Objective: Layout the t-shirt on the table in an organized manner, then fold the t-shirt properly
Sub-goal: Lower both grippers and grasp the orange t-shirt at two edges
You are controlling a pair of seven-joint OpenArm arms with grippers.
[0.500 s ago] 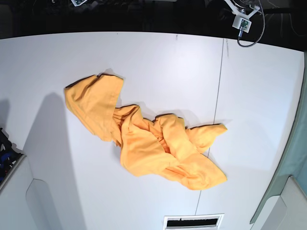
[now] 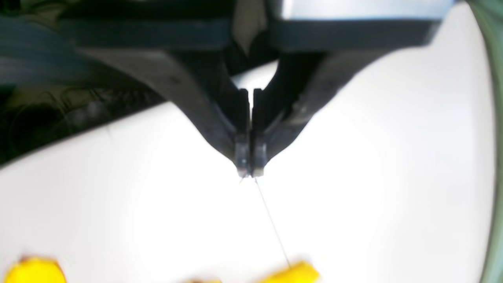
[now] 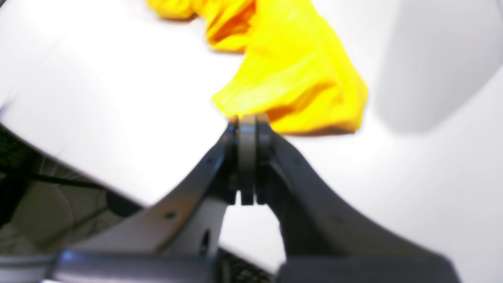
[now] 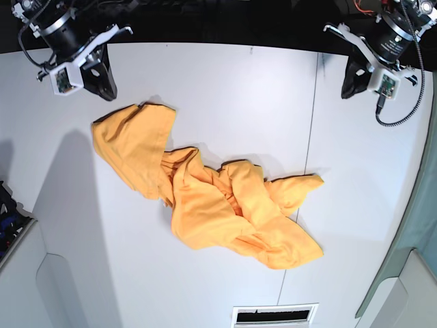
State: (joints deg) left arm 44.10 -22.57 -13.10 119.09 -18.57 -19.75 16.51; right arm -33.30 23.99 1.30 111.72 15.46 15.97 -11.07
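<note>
The orange-yellow t-shirt (image 4: 205,195) lies crumpled in a long heap across the middle of the white table (image 4: 232,96). One bunched end points to the far left, the other to the near right. My right gripper (image 4: 108,92) hovers shut just beyond the shirt's far-left end; in the right wrist view its closed tips (image 3: 247,118) sit at the edge of the t-shirt (image 3: 290,74). My left gripper (image 4: 347,92) hangs shut over bare table at the far right. In the left wrist view its tips (image 2: 249,173) are above the seam, with t-shirt (image 2: 290,273) at the bottom.
A thin dark seam (image 4: 311,150) runs across the table. A slotted vent (image 4: 275,316) sits at the near edge. A grey-green curtain (image 4: 418,225) borders the right side, and a white housing (image 4: 24,273) with dark parts stands at the near left.
Both arms have come into the base view from the far edge, one at each far corner. The t-shirt has not moved.
</note>
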